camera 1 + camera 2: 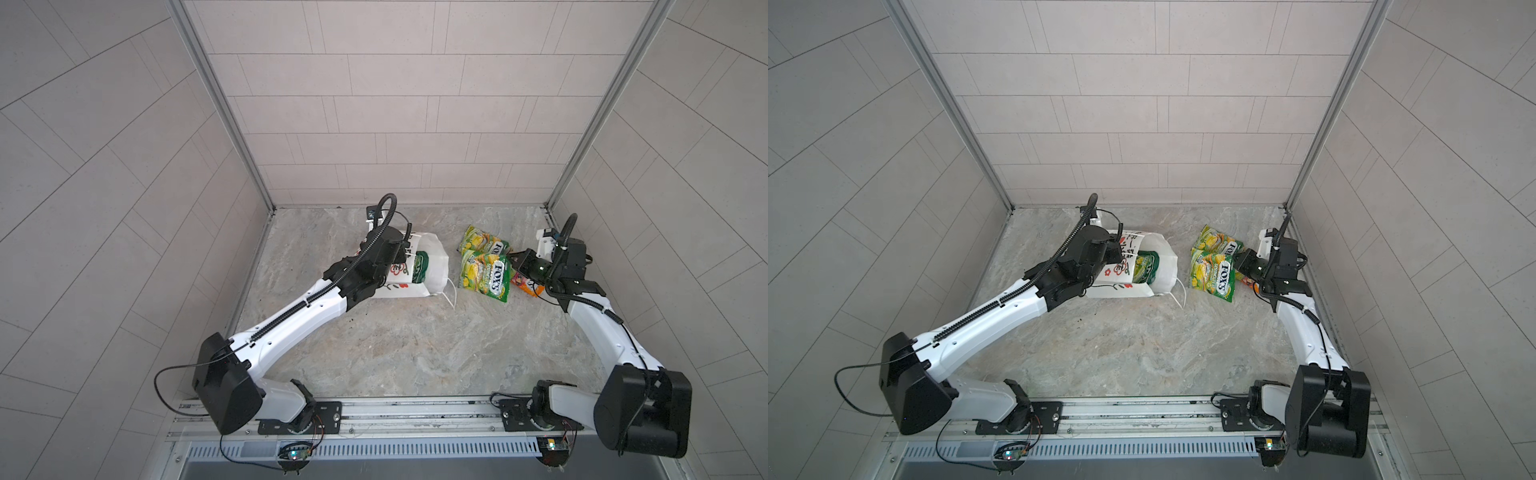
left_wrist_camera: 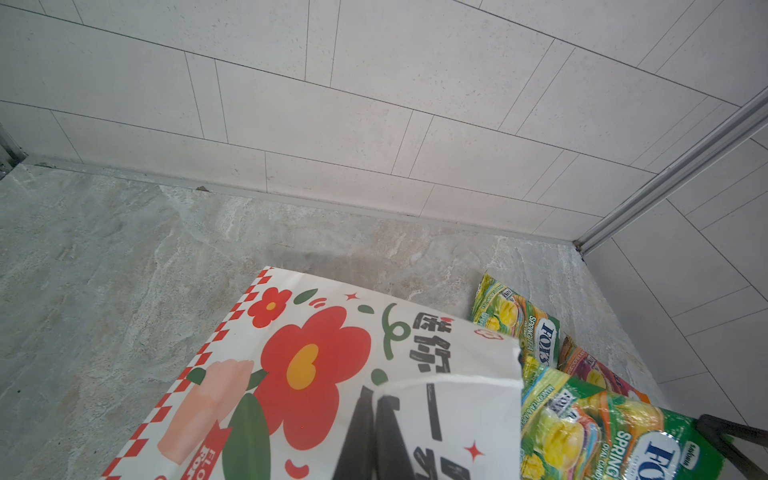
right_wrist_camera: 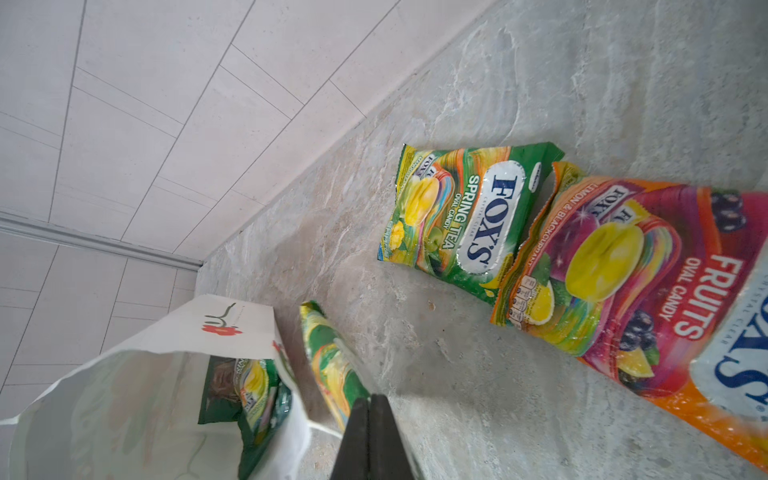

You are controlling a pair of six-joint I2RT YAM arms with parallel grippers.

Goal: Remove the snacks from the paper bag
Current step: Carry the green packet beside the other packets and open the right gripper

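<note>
Grey marbled tabletop point(image 1: 395, 353), pale tiled walls point(image 1: 395, 104). Outstretched left claw point(image 2: 376, 399) pinches the paper bag point(image 1: 434, 266) rim, 1 green snack point(image 1: 419, 268) inside. Bent right claw point(image 3: 369, 401) grips 1 FOX'S packet point(image 1: 484, 276), pink-orange packet point(image 3: 623, 291) beside it.

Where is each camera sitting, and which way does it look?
Top views: high up, looking down on the table; left arm and right arm show.
Left wrist: on its arm over the paper bag, facing the back wall; left gripper shows.
Right wrist: low, facing the bag's mouth; right gripper shows.
Shared: both wrist views see the pink packet.
</note>
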